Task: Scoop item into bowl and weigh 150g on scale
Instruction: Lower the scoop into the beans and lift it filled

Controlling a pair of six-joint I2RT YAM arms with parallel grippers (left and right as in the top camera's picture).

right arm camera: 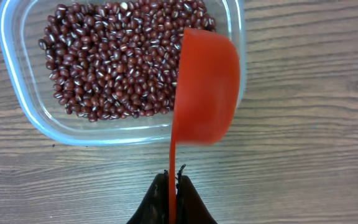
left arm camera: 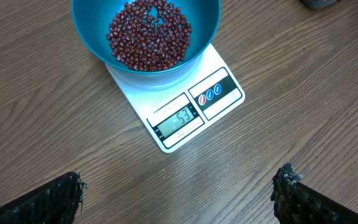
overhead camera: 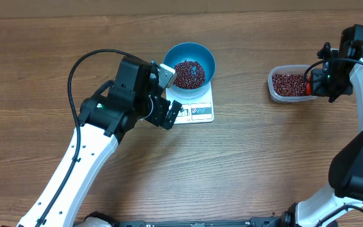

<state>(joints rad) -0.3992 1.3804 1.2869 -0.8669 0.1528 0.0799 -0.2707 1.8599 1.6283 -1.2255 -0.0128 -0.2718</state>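
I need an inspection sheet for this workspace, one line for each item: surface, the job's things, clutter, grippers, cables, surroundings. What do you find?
Surface: wooden table, brown grain.
Job's things: blue bowl holding beans stands on the white scale; the display is lit, digits unclear. More beans lie in a clear tub off to the side.
Clutter: nothing seen.
Grippers: left gripper open and empty, near the scale. Right gripper shut on the handle of a red scoop over the tub's edge.
Cables: black cable loops off the left arm, apart from the bowl.
Surroundings: nothing seen beyond the table.
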